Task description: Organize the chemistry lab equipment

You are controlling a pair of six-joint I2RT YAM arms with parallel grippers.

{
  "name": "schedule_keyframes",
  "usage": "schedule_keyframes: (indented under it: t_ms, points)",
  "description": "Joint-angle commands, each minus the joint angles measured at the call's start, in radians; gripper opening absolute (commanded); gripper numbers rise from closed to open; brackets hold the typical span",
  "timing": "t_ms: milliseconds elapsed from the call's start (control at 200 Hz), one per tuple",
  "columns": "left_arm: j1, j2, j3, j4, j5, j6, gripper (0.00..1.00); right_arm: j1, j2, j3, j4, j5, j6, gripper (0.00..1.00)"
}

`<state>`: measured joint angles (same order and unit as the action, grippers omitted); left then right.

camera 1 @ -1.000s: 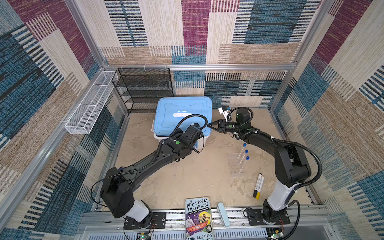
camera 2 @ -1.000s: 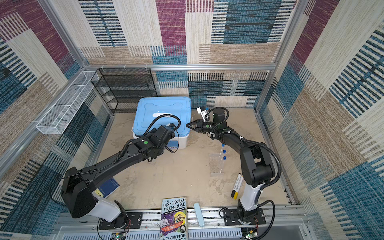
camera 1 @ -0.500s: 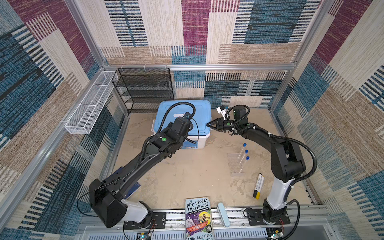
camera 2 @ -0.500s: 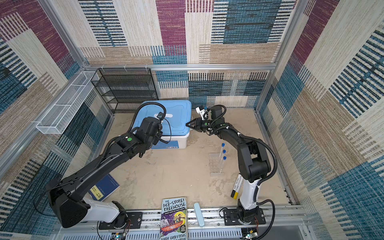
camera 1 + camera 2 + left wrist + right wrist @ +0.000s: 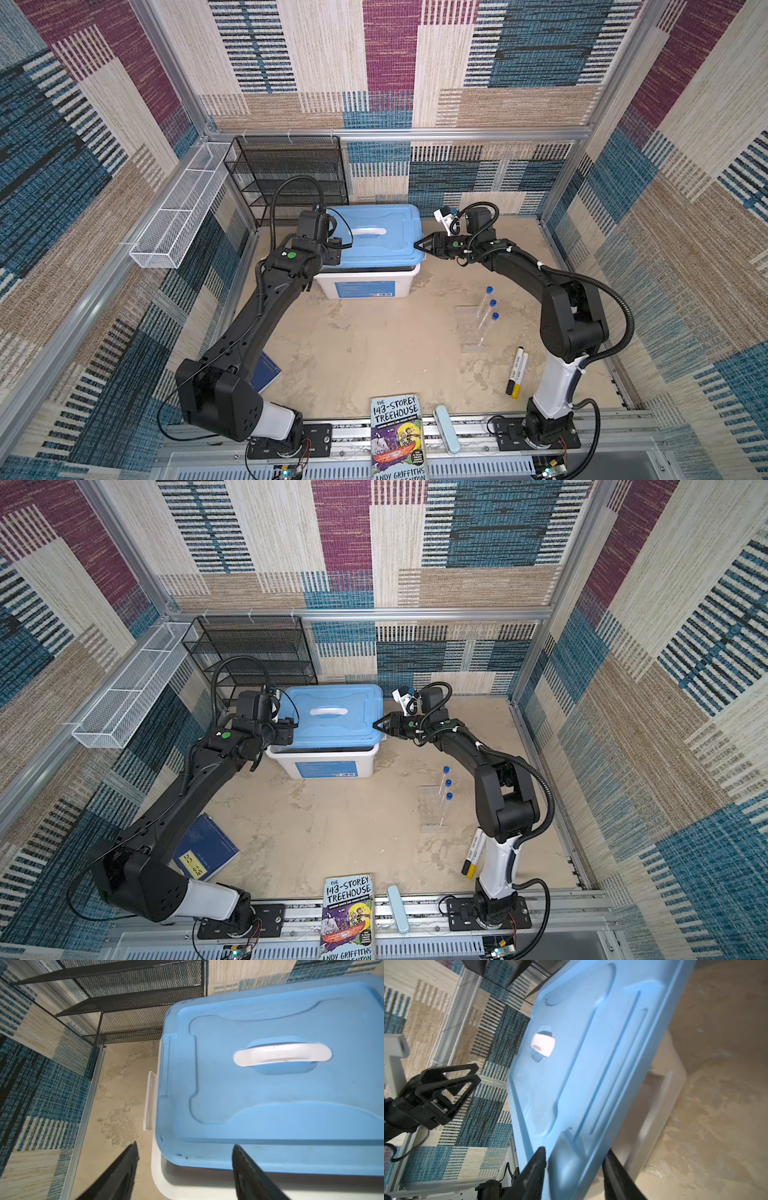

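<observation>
Viewing both top views, I see the pale blue plastic lid with a white handle lying slightly askew on the white rectangular plastic bin, above the centre of the frame.

Left gripper: released, jaws wide apart, hovering at the lid's left corner and grasping nothing.

Right gripper: one jaw sits over the lid's top face and one under its right rim. I cannot tell whether they press on it.

Three blue-capped clear tubes stand in the clear rack on the sandy beige surface, right of centre and well apart from both grippers.

Black and yellow markers lie just below the rack, toward the lower right. A colourful paperback book rests at the bottom edge.
</observation>
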<state>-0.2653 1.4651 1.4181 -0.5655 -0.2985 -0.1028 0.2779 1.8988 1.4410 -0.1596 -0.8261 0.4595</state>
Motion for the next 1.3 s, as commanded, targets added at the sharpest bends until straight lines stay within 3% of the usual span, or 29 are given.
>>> schedule_keyframes:
  t_ms: [0,341,661,826,1297]
  points:
    - [0.054,0.039,-0.010,0.063,0.079,-0.052,0.74,0.003,0.007,0.008,-0.067,0.054,-0.043,0.48]
    - [0.140,0.141,0.005,0.097,0.119,-0.043,0.76,0.012,0.009,0.030,-0.112,0.143,-0.093,0.53]
    - [0.234,0.162,-0.071,0.199,0.336,-0.152,0.78,0.034,0.005,0.027,-0.105,0.154,-0.112,0.55]
    - [0.245,0.173,-0.077,0.215,0.425,-0.173,0.69,0.038,0.008,0.028,-0.120,0.153,-0.122,0.56]
    - [0.248,0.089,-0.169,0.149,0.416,-0.246,0.57,0.051,-0.027,0.002,-0.150,0.177,-0.146,0.62]
